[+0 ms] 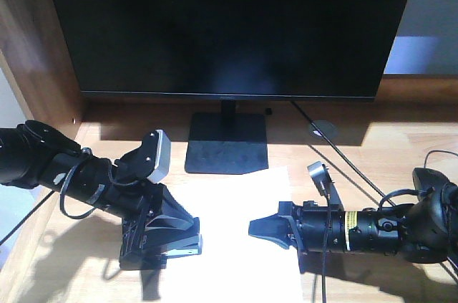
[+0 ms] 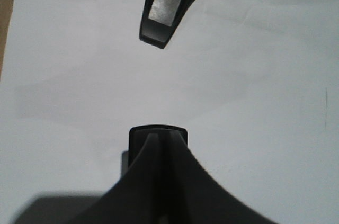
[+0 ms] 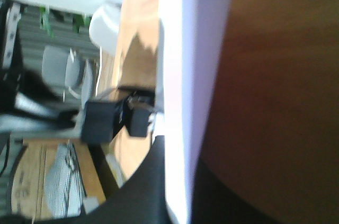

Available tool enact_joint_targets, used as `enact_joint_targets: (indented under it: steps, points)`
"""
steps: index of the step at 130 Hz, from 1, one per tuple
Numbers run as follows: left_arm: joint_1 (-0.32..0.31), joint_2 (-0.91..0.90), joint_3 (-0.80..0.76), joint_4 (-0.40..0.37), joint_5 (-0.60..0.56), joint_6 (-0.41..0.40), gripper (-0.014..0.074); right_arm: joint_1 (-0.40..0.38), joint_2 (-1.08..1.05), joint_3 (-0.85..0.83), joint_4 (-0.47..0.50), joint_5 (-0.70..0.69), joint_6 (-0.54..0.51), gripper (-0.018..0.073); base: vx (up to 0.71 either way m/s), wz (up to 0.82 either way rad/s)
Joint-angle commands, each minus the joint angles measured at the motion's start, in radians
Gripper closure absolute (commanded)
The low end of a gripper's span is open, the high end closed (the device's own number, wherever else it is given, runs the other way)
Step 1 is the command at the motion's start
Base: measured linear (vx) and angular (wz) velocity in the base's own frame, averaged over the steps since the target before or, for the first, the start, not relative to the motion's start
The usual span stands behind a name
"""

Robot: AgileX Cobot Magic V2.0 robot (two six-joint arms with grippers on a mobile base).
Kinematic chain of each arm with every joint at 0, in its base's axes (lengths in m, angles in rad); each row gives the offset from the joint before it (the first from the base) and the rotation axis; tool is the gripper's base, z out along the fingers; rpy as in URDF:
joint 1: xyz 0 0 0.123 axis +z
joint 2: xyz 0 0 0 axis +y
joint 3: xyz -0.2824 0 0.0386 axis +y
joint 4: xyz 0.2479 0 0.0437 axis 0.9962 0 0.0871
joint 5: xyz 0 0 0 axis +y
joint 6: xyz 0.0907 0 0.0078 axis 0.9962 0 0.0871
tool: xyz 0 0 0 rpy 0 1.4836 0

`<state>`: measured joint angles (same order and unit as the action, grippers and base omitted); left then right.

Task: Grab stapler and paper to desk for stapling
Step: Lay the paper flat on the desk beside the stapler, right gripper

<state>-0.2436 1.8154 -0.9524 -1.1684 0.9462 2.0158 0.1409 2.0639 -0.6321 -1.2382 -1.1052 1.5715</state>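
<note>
Two grippers meet over one white sheet on my screens. The left gripper [image 2: 158,83] stands closed, the right gripper's tip above it in the wrist view, bare paper [image 2: 254,102] filling the gap between them and the stapler held in the left one. From the front camera that left gripper [image 1: 161,242] sits low over the sheet's left edge. The right gripper [image 1: 259,229] points left, its tips drawn to a narrow point over the sheet's right half, pinching the paper [image 1: 229,206]. In the blurred right wrist view the sheet [image 3: 185,75] shows as a pale band running up the frame.

The paper is held up off the desk [image 1: 401,138] by the right gripper, just in front of the monitor [image 1: 229,23] stand, its long axis running from me toward the screen. A faint crease mark [image 2: 324,108] shows near one edge. I can see the stapler in the left gripper's fingers.
</note>
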Motion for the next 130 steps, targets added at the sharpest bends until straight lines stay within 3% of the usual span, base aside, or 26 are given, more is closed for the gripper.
enact_joint_targets:
  steps: [1,130]
  points:
    - [-0.004,-0.039,-0.019,-0.054,0.045,-0.009,0.0603,-0.001,-0.030,-0.014,0.053,-0.059,-0.022,0.0562,0.00,0.00]
    - [-0.004,-0.039,-0.019,-0.054,0.045,-0.009,0.0603,0.057,-0.009,-0.014,0.084,-0.090,-0.038,0.0562,0.00,0.00]
